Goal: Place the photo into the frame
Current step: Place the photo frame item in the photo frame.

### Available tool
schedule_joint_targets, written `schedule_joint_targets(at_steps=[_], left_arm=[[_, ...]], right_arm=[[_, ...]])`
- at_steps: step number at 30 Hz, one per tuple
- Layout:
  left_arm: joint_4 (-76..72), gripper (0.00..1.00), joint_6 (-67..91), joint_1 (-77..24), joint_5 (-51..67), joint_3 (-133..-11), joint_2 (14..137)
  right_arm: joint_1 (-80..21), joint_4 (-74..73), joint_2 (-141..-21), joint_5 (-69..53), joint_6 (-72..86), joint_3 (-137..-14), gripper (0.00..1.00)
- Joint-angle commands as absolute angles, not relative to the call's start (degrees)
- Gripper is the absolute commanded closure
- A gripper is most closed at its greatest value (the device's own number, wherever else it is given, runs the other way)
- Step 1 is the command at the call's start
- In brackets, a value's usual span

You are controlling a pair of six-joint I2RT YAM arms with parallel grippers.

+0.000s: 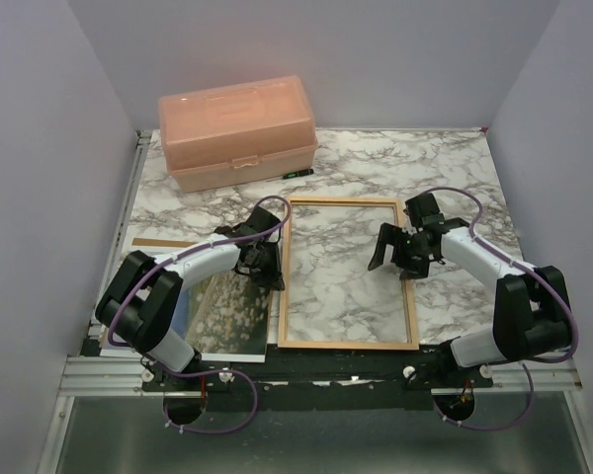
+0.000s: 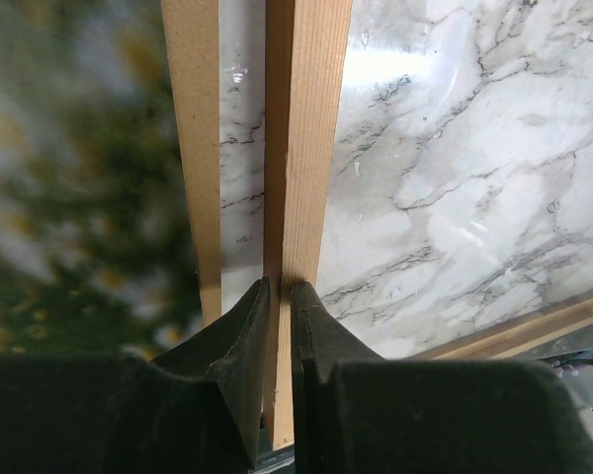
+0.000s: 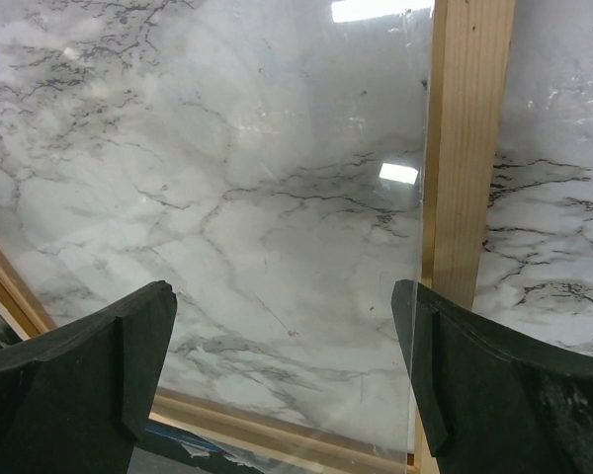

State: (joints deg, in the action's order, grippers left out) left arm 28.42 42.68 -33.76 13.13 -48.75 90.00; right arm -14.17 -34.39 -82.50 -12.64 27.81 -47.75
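Observation:
The frame (image 1: 346,200), thin orange-brown wood with a clear pane in it, lies flat in the middle of the marble table. My left gripper (image 1: 272,275) is shut on the frame's left rail (image 2: 306,148), one finger on each side of the wood. The photo (image 1: 227,311) lies face up to the left of the frame, partly under my left arm. It shows as a green and yellow blur in the left wrist view (image 2: 69,197). My right gripper (image 1: 397,259) is open and empty above the frame's right side, just inside the right rail (image 3: 469,148).
A pink plastic box (image 1: 237,128) stands at the back left. A plain brown backing board (image 1: 163,242) lies under the photo, and its edge (image 2: 196,148) runs close beside the frame. The clear pane (image 3: 277,178) shows reflections.

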Motion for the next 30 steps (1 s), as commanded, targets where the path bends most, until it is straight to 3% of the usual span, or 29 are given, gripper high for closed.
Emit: schedule_joint_targets(at_steps=[1, 22, 30], left_arm=[[30.3, 0.85, 40.4, -34.7, 3.1, -44.2, 95.9], [30.7, 0.84, 40.9, -34.7, 2.7, -43.3, 92.4], [26.7, 0.7, 41.1, -34.7, 6.3, -41.2, 86.8]], right_arm=[[-14.4, -36.4, -81.5, -10.3, 26.9, -49.8, 0.0], [-14.4, -38.2, -79.6, -7.3, 27.3, -50.4, 0.0], [-14.4, -38.7, -79.1, -6.5, 27.8, -50.8, 0.0]])
